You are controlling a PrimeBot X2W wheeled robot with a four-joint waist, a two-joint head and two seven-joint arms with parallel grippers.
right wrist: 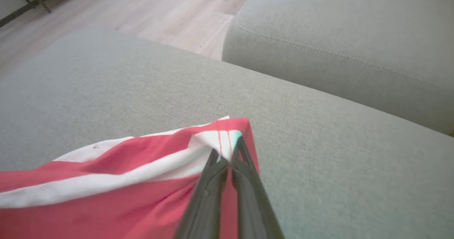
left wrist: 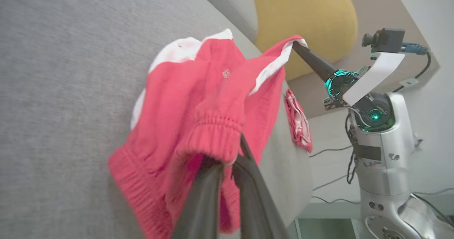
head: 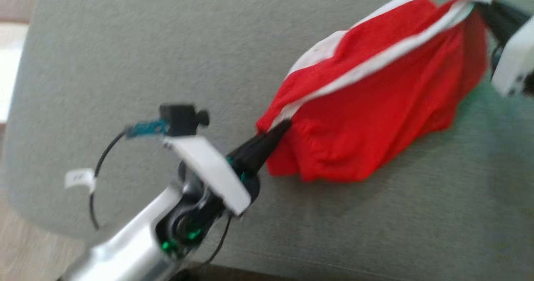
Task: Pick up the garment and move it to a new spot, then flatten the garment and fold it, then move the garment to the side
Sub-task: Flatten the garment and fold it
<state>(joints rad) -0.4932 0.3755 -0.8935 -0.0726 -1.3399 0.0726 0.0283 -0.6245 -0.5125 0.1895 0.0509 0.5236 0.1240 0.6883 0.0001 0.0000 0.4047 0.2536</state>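
The red garment hangs stretched between the 2 pincers above the grey sofa cushion, on the right half of the seat. The left pincer is clenched on the near-left end of its white band. The right pincer is clamped tight on the far-right corner, where the right wrist view shows white trim pinched between the tips. The band runs fairly straight from one grip to the other. Below it the red cloth sags in loose folds toward the cushion, and the blur hides whether the lowest fold touches the fabric.

The step in hand looks like carrying the garment to its spot so it can be laid flat. To do that well, the 2 arms should travel together at one height, holding the band taut without stretching it further. On arrival, the hanging hem should meet the cushion first. The band should then be drawn away from it and lowered, so the folds pull out instead of bunching under. Neither grip should loosen until the cloth lies down.
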